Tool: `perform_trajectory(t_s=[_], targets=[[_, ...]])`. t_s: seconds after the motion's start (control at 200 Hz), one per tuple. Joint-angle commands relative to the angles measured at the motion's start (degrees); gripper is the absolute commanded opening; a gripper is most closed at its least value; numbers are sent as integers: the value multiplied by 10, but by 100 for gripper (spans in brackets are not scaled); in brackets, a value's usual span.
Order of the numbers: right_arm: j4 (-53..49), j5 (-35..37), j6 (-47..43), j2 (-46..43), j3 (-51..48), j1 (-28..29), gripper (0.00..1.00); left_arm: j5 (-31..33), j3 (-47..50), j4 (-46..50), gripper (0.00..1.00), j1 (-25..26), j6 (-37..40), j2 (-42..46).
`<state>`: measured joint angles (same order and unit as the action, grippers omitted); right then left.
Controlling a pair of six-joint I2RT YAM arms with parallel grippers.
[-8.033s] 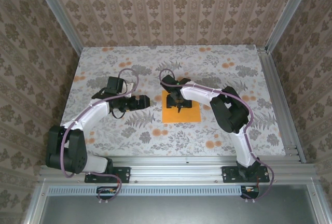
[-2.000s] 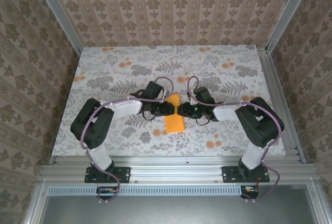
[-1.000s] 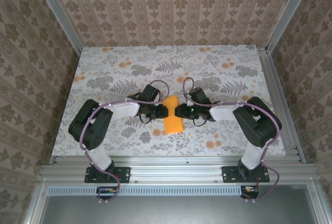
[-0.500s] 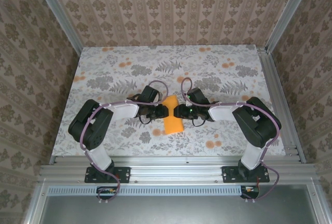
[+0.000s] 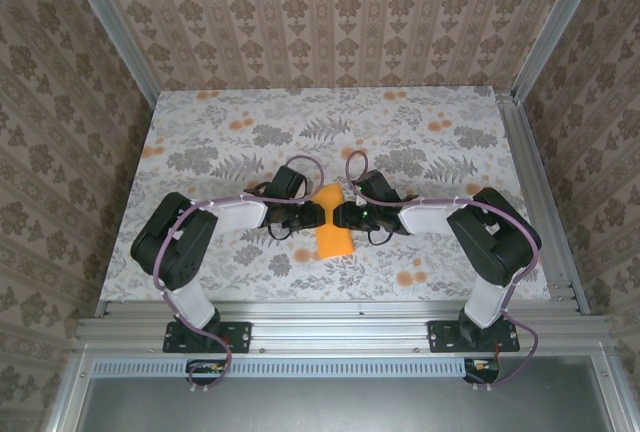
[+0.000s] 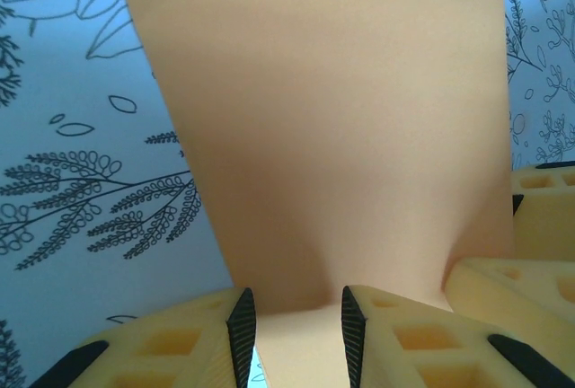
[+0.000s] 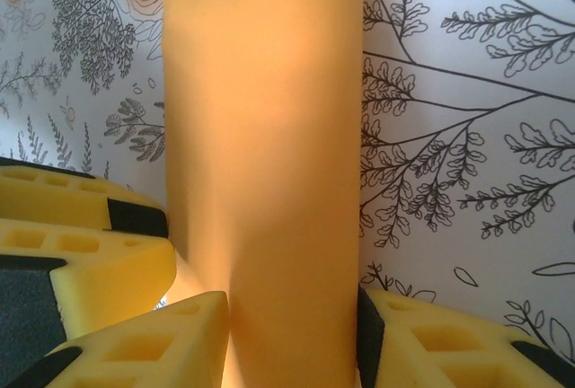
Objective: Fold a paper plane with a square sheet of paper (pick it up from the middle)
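Observation:
The square sheet of paper [image 5: 333, 237] is bright orange and bowed into a narrow strip at the table's middle. My left gripper [image 5: 316, 215] and right gripper [image 5: 340, 215] face each other low over it, almost touching. In the left wrist view the paper [image 6: 323, 119] runs up from between the black pads [image 6: 241, 325] of my left gripper [image 6: 292, 307]. The right wrist view has the paper [image 7: 265, 119] spanning the gap of my right gripper [image 7: 292, 312], pressed between the fingers [image 7: 373, 334]. Each gripper is partly open at the sheet.
The flower-print tablecloth [image 5: 250, 132] covers the table inside aluminium rails [image 5: 535, 192], with patterned walls on three sides. The other gripper's yellow fingers crowd each wrist view, at the right [image 6: 539, 226] and at the left [image 7: 81, 253].
Eight seconds ago the sheet lay flat and square under the right gripper alone. Since then both grippers closed in on it and it narrowed. In the last second the right gripper edged slightly left.

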<state>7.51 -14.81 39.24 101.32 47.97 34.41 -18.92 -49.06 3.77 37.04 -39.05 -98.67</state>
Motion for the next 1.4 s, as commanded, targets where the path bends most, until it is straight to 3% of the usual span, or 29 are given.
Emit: perform_trajectory(t_s=[0.0, 1.395], targets=[[-11, 44, 31, -5, -5, 4, 45, -15, 15, -15, 36, 4, -8, -6], [-81, 105, -21, -4, 15, 21, 44, -18, -36, 34, 39, 2, 20, 12]])
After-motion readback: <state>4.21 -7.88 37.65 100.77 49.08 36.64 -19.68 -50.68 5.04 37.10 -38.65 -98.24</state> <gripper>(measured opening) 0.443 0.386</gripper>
